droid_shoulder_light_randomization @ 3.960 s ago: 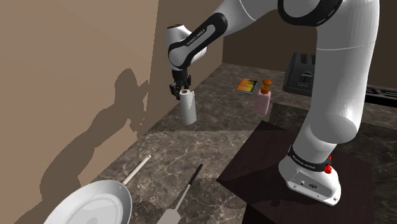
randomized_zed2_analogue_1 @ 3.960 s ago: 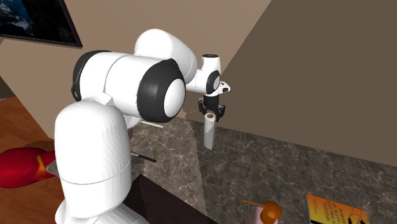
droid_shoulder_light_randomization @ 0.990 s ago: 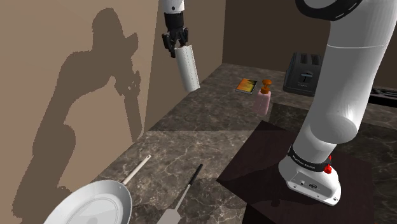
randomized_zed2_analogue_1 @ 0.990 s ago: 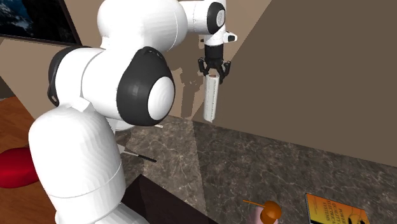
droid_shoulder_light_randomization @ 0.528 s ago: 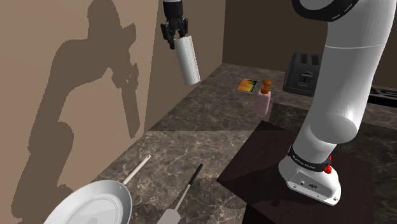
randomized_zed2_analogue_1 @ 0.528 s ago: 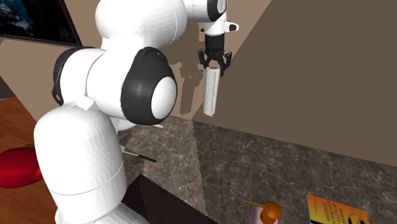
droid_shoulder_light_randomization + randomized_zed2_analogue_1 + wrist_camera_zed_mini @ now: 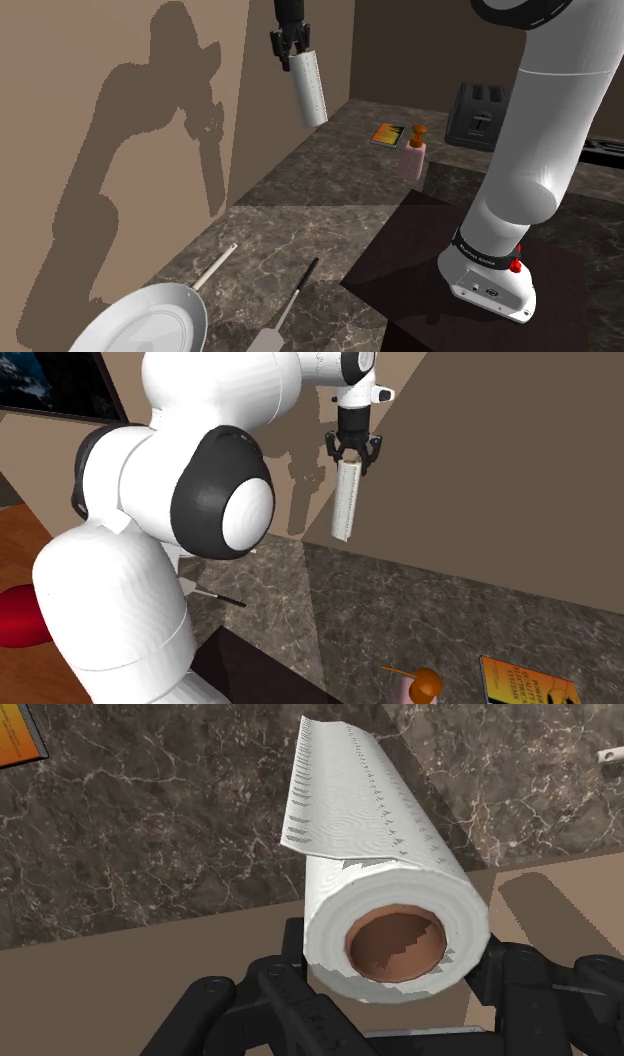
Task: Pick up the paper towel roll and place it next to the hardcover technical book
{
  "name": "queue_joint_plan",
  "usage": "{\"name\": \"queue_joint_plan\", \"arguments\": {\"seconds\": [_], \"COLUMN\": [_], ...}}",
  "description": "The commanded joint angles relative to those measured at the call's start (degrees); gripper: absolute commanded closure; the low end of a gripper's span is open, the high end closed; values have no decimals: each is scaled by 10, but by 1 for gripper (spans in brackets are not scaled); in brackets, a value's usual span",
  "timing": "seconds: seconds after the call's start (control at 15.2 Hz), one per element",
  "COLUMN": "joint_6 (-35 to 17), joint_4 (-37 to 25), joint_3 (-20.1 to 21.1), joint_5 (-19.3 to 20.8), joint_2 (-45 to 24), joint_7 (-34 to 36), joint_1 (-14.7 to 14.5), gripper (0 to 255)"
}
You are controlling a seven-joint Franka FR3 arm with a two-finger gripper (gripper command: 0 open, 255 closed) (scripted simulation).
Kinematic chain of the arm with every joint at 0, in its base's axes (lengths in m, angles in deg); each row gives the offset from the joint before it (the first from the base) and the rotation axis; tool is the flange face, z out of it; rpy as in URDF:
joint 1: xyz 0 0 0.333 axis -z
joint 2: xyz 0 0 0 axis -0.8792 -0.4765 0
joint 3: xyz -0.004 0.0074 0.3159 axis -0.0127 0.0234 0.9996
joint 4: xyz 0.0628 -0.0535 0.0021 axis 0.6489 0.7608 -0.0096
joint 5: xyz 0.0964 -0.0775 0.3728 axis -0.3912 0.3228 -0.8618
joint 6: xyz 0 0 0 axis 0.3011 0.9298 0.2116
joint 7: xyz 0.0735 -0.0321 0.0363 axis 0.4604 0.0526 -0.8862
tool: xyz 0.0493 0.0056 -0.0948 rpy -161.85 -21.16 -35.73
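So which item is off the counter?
The paper towel roll, clasped in the claw; pan, bottle, book and toaster rest on the counter.

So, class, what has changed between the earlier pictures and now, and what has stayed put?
The gripper, shut on the roll throughout, raised it high above the counter and carried it toward the shoulder view's right; it now hangs tilted. Book, bottle, pan and spatula stayed put.

We find a home kitchen: a dark marbled countertop (image 7: 300, 205) along tan walls holds a white frying pan (image 7: 145, 322), a black-handled spatula (image 7: 300, 290), a dark toaster (image 7: 478, 112) and a pink pump bottle (image 7: 413, 156); the second exterior view adds wooden flooring (image 7: 25, 547) and a framed picture (image 7: 55, 382)
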Motion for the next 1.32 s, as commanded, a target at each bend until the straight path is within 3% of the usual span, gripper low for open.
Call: {"name": "queue_joint_plan", "arguments": {"seconds": [0.0, 0.59, 1.25], "joint_6": [-20, -83, -136], "joint_4": [40, 142, 183], "joint_3": [-10, -63, -127], "joint_5": [-2, -8, -17], "joint_2": [21, 66, 58], "joint_7": [-24, -135, -265], "joint_1": [14, 74, 141], "gripper": [255, 255, 255]}}
